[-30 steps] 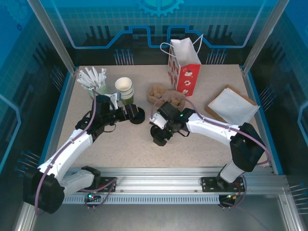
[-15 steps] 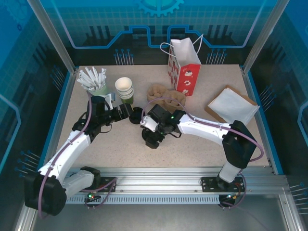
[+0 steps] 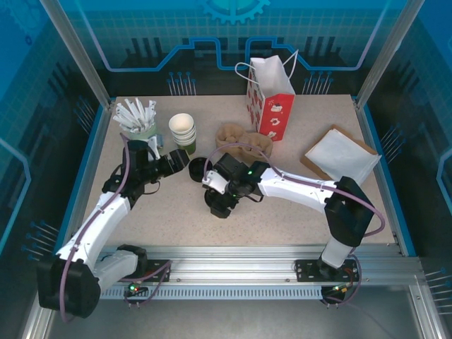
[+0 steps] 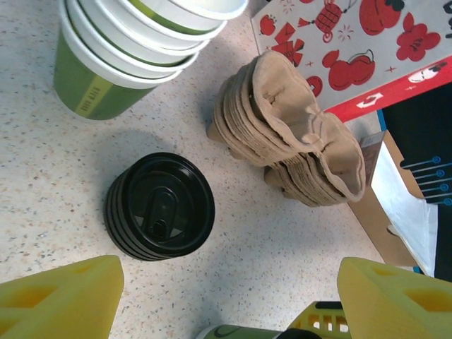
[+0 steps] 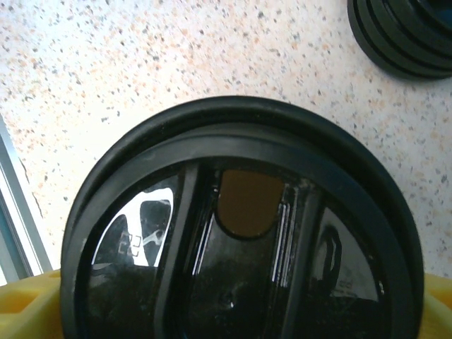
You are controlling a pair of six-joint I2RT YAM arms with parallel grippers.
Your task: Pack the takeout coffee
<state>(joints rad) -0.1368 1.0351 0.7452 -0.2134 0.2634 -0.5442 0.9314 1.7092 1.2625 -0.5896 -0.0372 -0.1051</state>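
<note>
Takeout coffee (image 5: 240,240) is near black lid pile (image 4: 160,206).

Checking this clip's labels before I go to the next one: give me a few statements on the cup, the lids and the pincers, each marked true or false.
1. The takeout coffee already sits inside the gift bag. False: it is outside the bag, between the fingers of the right pincer, near the pile of lids.
2. The left pincer is open and holds nothing. True.
3. The takeout coffee has its black lid on. True.
4. The stack of lidless cups lies tipped on its side. False: it stands upright, close to the pile of lids.
</note>
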